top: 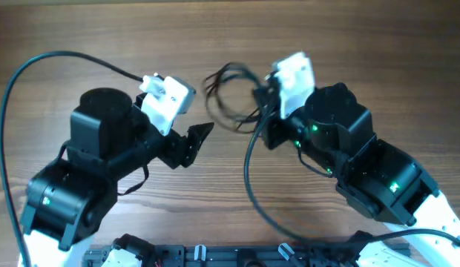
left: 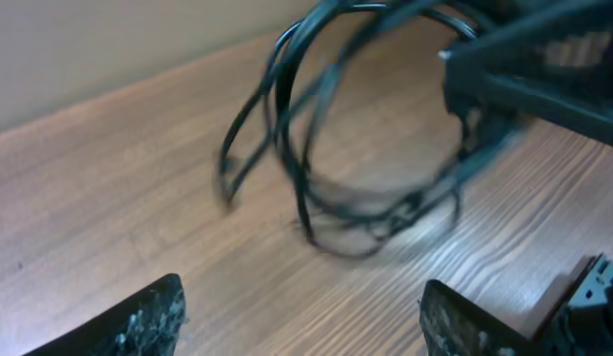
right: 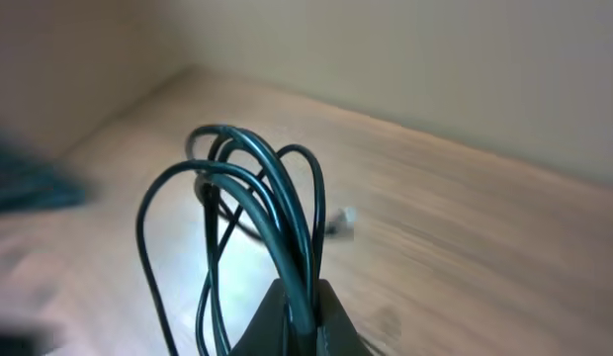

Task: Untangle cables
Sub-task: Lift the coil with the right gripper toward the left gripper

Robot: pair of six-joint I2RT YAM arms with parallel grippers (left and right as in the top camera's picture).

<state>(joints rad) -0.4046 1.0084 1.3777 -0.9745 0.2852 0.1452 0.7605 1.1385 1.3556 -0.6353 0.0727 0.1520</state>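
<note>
Closest to the right wrist camera, the right gripper [right: 297, 318] is pinching several strands of the cables [right: 255, 203] at once, and that is where trouble is likely starting: with many strands squeezed together, any pull is likely tightening the tangle rather than loosening it, or one strand may be slipping out and letting the whole bundle drop. A little farther out, the loops are standing up in overlapping rings, and a small pale end, probably the plug [right: 343, 219], is hanging beyond them, where it could be snagging inside a loop as the bundle is drawn apart. The motion blur suggests the bundle is swinging, so a grab from the other side could be closing on air or on the wrong strand. As for the claws, the right one is pressed together on the cables, its fingers touching nothing else that shows. The left gripper [left: 305, 318] is spread wide and holding nothing, its two fingertips sitting high over the table [left: 89, 218] and aiming at the loops just beyond, whose lowest strands are hanging clear of the wood, between the two arms.
</note>
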